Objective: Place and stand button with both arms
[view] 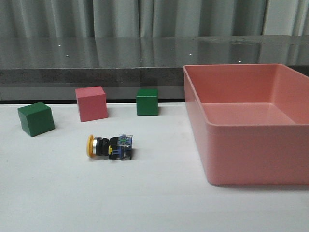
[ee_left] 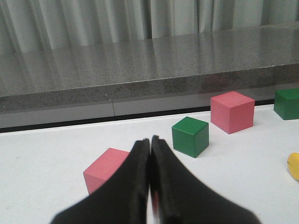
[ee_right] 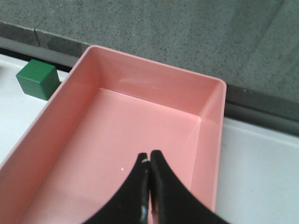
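Your button (view: 110, 146) lies on its side. Both grippers (ee_left: 150, 144) (ee_right: 149, 158) are closed and empty; a clumsy grab could roll it away.

No readable text, label or number on anything.

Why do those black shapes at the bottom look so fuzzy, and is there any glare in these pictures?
Left wrist view: the left gripper sits too close to the lens, so it blurs, while the cubes stay sharp. Right wrist view: the right gripper blurs likewise; a faint sheen marks the pink bin. Front view: soft shadows under the button; the dark counter mirrors the curtains.
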### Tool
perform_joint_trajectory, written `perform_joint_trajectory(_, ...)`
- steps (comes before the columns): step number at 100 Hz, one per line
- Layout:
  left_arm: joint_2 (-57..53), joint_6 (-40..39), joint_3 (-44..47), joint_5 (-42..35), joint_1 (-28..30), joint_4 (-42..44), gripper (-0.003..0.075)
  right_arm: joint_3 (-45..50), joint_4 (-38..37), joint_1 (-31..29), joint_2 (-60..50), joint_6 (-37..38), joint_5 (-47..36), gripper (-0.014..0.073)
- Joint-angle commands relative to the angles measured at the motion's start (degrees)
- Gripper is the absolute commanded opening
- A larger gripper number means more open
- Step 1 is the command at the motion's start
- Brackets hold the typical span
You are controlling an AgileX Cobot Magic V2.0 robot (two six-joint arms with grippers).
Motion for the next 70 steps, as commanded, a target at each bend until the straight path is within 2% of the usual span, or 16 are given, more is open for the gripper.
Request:
perform_joint_trajectory(1, -1.85, -0.52, 2.57, -4.68, 0.20, -0.54, -0.0020, 4.94, 0.75, -0.44, -5.71, 0.28, -9.93, -0.0113)
perform_joint_trajectory(16, -1.85, -0.52, 2.57, -4.68, 0.20, -0.54, -0.0020, 15.07, 3.09, -0.44, -13.18, 0.28, -20.73, -0.0113)
perform_joint_trajectory(28, -1.85, -0.52, 2.57, -4.68, 0.20, -0.54, -0.0020, 21.61, 4.24, -0.44, -19.16, 0.28, -25.73, -0.0113)
perform_joint_trajectory(46, -1.85, -0.52, 2.57, -4.68, 0.20, -0.54, -0.0020, 26.05, 4.28, -0.44, -26.04, 0.28, -25.52, -0.0113)
perform_joint_trajectory(70, -1.85, -0.52, 2.57, -4.68, 0.20, -0.54, -0.0020, 25.99, 4.42, -0.44, -27.09, 0.28, -23.14, -0.0113)
